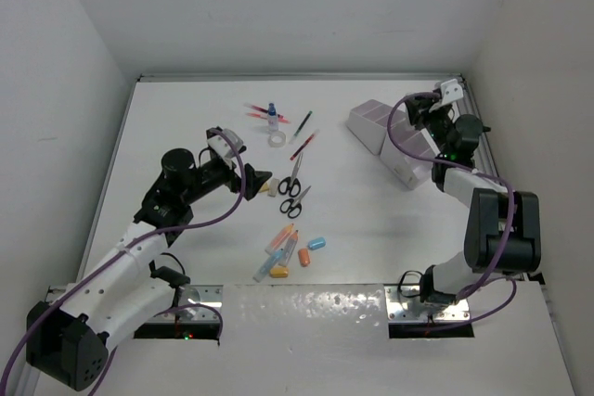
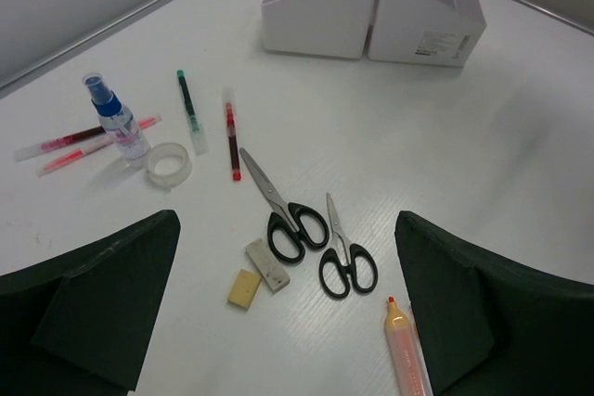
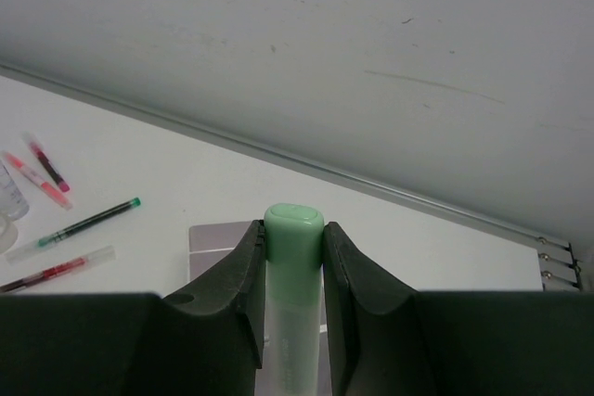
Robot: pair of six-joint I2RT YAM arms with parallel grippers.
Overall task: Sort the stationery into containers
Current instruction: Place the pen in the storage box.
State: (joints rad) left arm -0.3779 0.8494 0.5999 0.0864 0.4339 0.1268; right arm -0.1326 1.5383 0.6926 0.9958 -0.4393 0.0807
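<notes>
Right gripper (image 1: 416, 116) at the organiser (image 1: 375, 123); left gripper (image 1: 260, 181) spread over loose stationery.

From above, the organiser sits near the tabletop's far right corner, with pens (image 1: 302, 146) and capsule pieces (image 1: 316, 244) scattered mid-table. The left wrist view shows its fingers wide apart and empty, with two scissors (image 2: 297, 224) and beige erasers (image 2: 245, 287) lying below. The right wrist view shows its fingers clenched on a green-capped highlighter (image 3: 293, 225), with a lilac compartment (image 3: 212, 246) just behind.

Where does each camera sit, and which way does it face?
Top: above and behind, looking down on the table; left arm, right arm show.
Left wrist: low, facing scissors and organiser; open left claw frames it.
Right wrist: over the organiser, facing the wall; right claw grips a green marker.
Shared: top and left wrist show the scissors.
</notes>
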